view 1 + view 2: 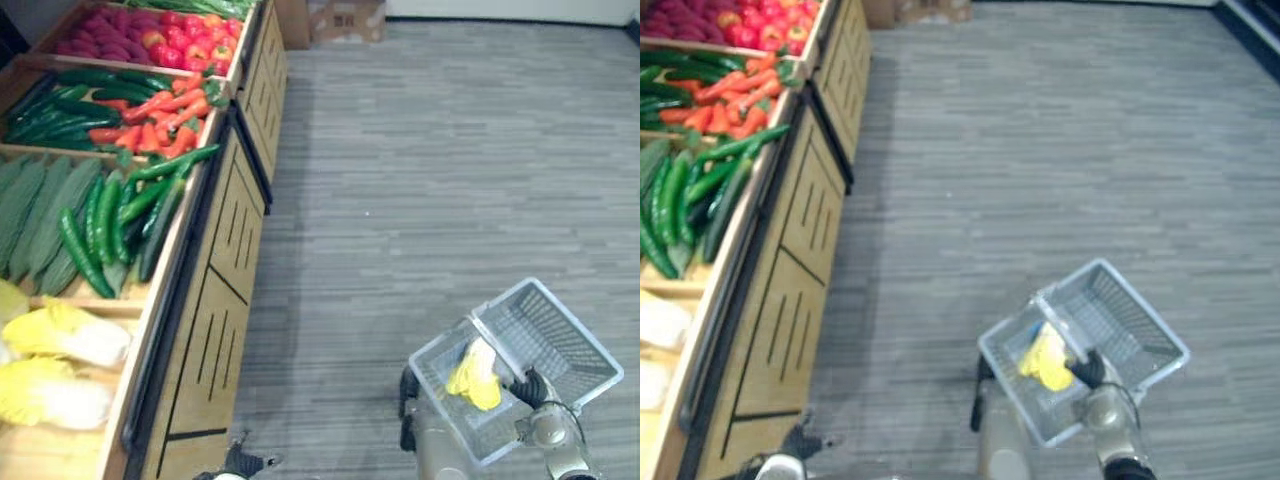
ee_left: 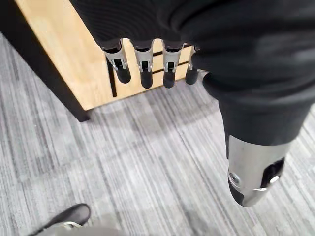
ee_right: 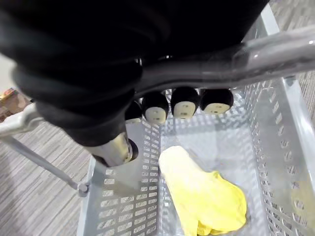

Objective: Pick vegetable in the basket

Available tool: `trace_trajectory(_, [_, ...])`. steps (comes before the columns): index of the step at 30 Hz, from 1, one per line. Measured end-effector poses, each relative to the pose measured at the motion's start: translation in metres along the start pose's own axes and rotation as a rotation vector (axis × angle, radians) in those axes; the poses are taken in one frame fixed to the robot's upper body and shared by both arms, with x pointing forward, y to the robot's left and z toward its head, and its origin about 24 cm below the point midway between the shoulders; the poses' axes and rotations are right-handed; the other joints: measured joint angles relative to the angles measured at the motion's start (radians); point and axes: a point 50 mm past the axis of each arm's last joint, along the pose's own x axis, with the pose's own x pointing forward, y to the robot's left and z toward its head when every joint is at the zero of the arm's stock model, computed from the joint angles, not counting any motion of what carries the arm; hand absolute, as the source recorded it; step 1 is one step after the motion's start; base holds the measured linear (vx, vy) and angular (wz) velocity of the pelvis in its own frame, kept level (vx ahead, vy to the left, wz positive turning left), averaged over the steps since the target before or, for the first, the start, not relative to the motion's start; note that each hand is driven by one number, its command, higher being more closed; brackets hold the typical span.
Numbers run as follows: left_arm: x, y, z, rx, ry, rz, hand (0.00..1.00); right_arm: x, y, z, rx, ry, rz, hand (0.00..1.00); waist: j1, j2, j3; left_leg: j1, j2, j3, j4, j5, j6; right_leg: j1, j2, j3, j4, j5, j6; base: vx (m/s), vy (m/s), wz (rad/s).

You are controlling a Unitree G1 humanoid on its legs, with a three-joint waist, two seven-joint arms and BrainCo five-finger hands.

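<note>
**BASKET CARRY STATE: ONE ITEM LOADED**

**Right hand.** The right hand sits at the lower right of the right eye view. Its fingers are curled under the handle, with the thumb set apart. The basket hangs from this hook grip above the carpet. The grip appears chosen to carry the load on one arm and leave the other arm free for picking.

**Basket contents.** One yellow leafy vegetable, probably a cabbage, lies on the basket floor at the end nearest the hand. The rest of the mesh is bare.

**Left hand.** The left hand has straight, relaxed fingers and holds nothing. It hangs close to the side panel of the wooden display stand, which is judged a ready position for a reach.

**Stand compartments.** These run down the left edge of the left eye view, from top to bottom:
1. Red produce.
2. Carrots beside dark cucumbers.
3. Green peppers.
4. Yellow cabbages, at the lower left. These match the loaded item in colour.
</note>
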Motion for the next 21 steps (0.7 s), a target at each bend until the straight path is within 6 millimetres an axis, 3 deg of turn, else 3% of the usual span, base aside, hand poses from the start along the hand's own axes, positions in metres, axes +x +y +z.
trace_trajectory(3, [0.000,-0.003,0.004,-0.007,-0.009,-0.003,0.00,-0.006,0.001,-0.013,0.012,0.041,-0.003,1.00,-0.003,0.007,-0.005,-0.054,0.039,-0.071,0.150,0.100,-0.034,0.018,0.011,-0.054,0.099,-0.105,-0.032,0.45,-0.285,0.29])
trace_trajectory(5, [-0.001,-0.007,0.003,-0.014,-0.004,-0.011,0.00,-0.009,0.002,-0.018,0.012,0.056,0.001,1.00,-0.002,0.007,-0.006,-0.137,0.040,-0.109,0.319,0.225,-0.049,0.057,0.010,-0.071,0.108,-0.155,-0.041,0.39,-0.229,0.30])
trace_trajectory(6, [-0.003,-0.012,0.001,-0.021,0.006,-0.023,0.00,-0.012,0.003,-0.023,0.008,0.071,0.008,1.00,0.000,0.009,-0.004,-0.198,0.042,-0.117,0.449,0.373,-0.055,0.106,0.012,-0.080,0.093,-0.181,-0.045,0.41,-0.191,0.21])
trace_trajectory(7, [-0.005,-0.016,-0.001,-0.023,0.013,-0.034,0.00,-0.015,0.004,-0.028,-0.001,0.085,0.017,1.00,0.007,0.004,0.001,-0.257,0.059,-0.114,0.589,0.428,-0.068,0.165,0.015,-0.084,0.060,-0.200,-0.053,0.41,-0.174,0.21])
trace_trajectory(9, [-0.005,-0.013,0.000,-0.031,0.002,-0.022,0.00,-0.016,0.004,-0.031,-0.004,0.099,0.016,1.00,0.011,0.012,-0.002,-0.344,0.071,-0.097,0.742,0.329,-0.059,0.232,0.019,-0.093,0.035,-0.219,-0.064,0.38,-0.131,0.13])
trace_trajectory(10, [-0.004,-0.012,0.002,-0.048,-0.004,-0.011,0.00,-0.015,0.002,-0.033,-0.007,0.107,0.008,1.00,0.025,-0.003,0.006,-0.393,0.072,-0.074,0.775,0.272,-0.031,0.282,0.019,-0.092,0.010,-0.231,-0.065,0.35,-0.114,0.04])
trace_trajectory(11, [-0.004,-0.012,0.004,-0.059,-0.011,-0.006,0.00,-0.015,0.001,-0.034,-0.006,0.111,0.006,1.00,0.033,0.000,0.005,-0.429,0.074,-0.056,0.768,0.234,-0.007,0.314,0.019,-0.090,-0.007,-0.238,-0.063,0.30,-0.087,0.00])
trace_trajectory(13, [-0.004,-0.012,0.009,-0.077,-0.032,0.009,0.00,-0.014,-0.001,-0.034,0.005,0.114,-0.003,1.00,0.057,0.005,0.003,-0.508,0.073,-0.022,0.650,0.182,0.016,0.365,0.018,-0.089,-0.034,-0.258,-0.056,0.30,-0.016,-0.04])
trace_trajectory(14, [-0.004,-0.011,0.010,-0.079,-0.039,0.016,0.00,-0.012,0.000,-0.030,0.011,0.106,-0.003,1.00,0.064,0.006,0.003,-0.536,0.070,0.003,0.475,0.183,0.017,0.388,0.015,-0.091,-0.043,-0.269,-0.043,0.24,0.032,-0.06])
trace_trajectory(15, [-0.004,-0.011,0.011,-0.080,-0.039,0.018,0.00,-0.012,0.000,-0.029,0.012,0.104,-0.003,1.00,0.065,0.006,0.003,-0.538,0.068,0.008,0.433,0.184,0.019,0.392,0.014,-0.092,-0.045,-0.271,-0.041,0.25,0.078,0.02])
trace_trajectory(17, [-0.004,-0.013,0.008,-0.088,-0.021,0.022,0.00,-0.011,0.002,-0.026,0.020,0.095,-0.008,1.00,0.067,0.007,0.002,-0.529,0.047,0.053,0.070,0.226,0.031,0.424,0.002,-0.099,-0.049,-0.301,-0.013,0.24,0.125,0.10])
trace_trajectory(19, [-0.006,-0.016,0.006,-0.089,-0.008,0.016,0.00,-0.011,0.002,-0.026,0.018,0.094,-0.016,1.00,0.068,0.017,-0.004,-0.518,0.027,0.058,-0.119,0.275,0.025,0.450,-0.006,-0.112,-0.047,-0.329,0.019,0.32,0.197,0.19])
trace_trajectory(21, [-0.008,-0.021,0.002,-0.099,0.009,0.011,0.00,-0.012,0.003,-0.027,0.013,0.100,-0.022,1.00,0.079,0.028,-0.013,-0.513,0.028,0.062,-0.160,0.323,0.025,0.480,-0.011,-0.107,-0.045,-0.360,0.057,0.43,0.288,0.01])
